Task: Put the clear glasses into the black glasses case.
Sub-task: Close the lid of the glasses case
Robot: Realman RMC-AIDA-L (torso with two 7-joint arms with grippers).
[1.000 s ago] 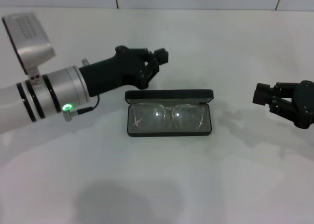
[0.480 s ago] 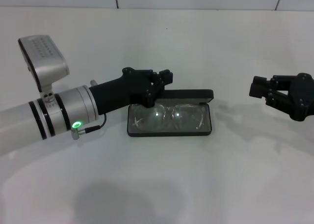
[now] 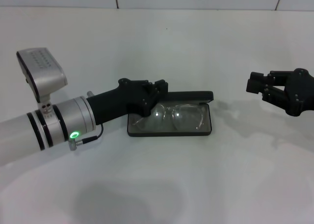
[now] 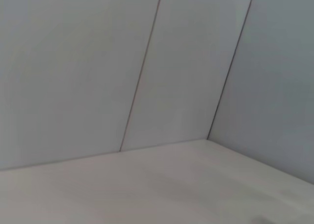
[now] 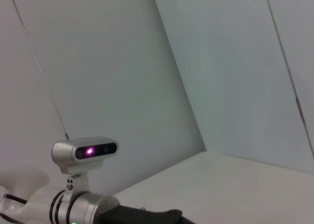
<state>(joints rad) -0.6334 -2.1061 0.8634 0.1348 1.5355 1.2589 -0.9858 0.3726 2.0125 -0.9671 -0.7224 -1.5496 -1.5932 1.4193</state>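
Jaw state: can't tell on left gripper (image 3: pixel 156 89) at black glasses case (image 3: pixel 170 130) lid; clear glasses (image 3: pixel 171 115) already inside. Next: close lid. Right gripper (image 3: pixel 260 86) idle, well right of case.

- The clear glasses (image 3: pixel 172 117) look like glossy transparent plastic, with bright glints on the lens.
- The black glasses case (image 3: pixel 189 95) has a matt black shell; its inner lining looks grey and dull, soft rather than shiny.
- The left gripper (image 3: pixel 156 90), at the case's 9 o'clock end, is matt black plastic on a smooth silver-white metal-looking wrist.
- The right gripper (image 3: pixel 259 86), well off at 3 o'clock, is the same matt black.
- The table (image 3: pixel 196 175) is smooth, white and faintly sheened.
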